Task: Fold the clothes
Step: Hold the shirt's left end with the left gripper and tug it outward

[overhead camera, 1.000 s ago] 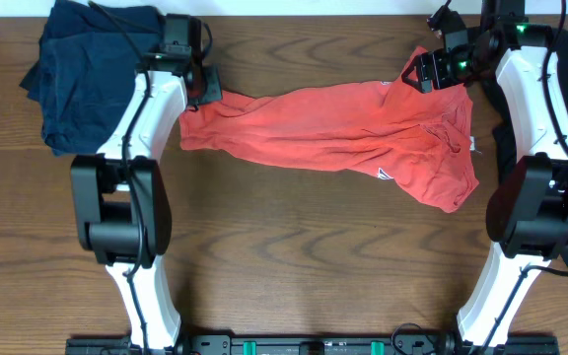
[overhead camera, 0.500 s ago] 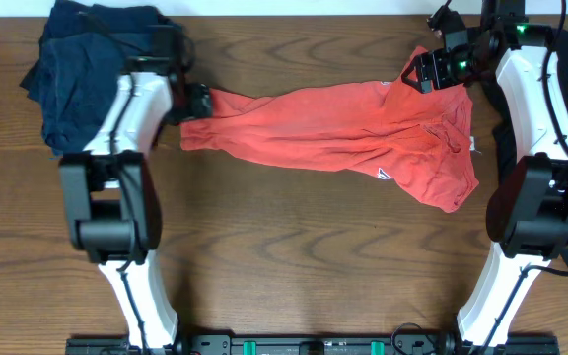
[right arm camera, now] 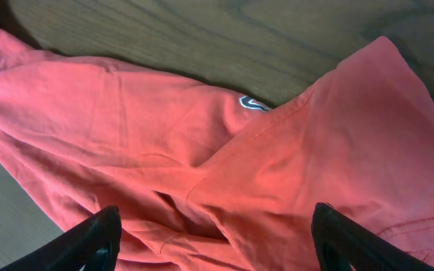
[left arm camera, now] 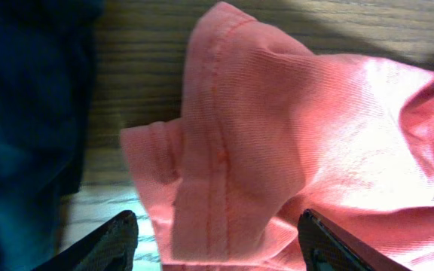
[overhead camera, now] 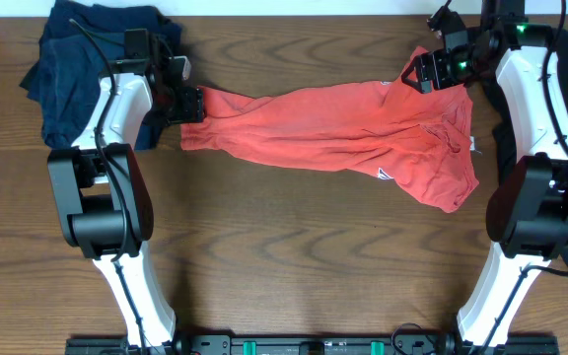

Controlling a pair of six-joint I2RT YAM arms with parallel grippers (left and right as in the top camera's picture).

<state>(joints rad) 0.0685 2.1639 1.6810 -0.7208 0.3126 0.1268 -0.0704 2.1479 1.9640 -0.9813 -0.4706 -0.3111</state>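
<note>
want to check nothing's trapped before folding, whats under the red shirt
Bare wooden table shows along the edges of the red-orange T-shirt, and wood lies directly beside its hem in the left wrist view. Nothing visibly pokes out; whatever sits beneath the bunched middle is covered.

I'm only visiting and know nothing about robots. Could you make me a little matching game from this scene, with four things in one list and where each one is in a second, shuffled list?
Things:
1. red-orange T-shirt
2. navy clothes
3. left gripper
4. right gripper

Places:
A. open over the shirt's right end
B. bunched at the far left corner of the table
C. stretched out across the middle of the table
D. open at the shirt's left end, next to the navy pile

Pairs: 1-C, 2-B, 3-D, 4-A
</note>
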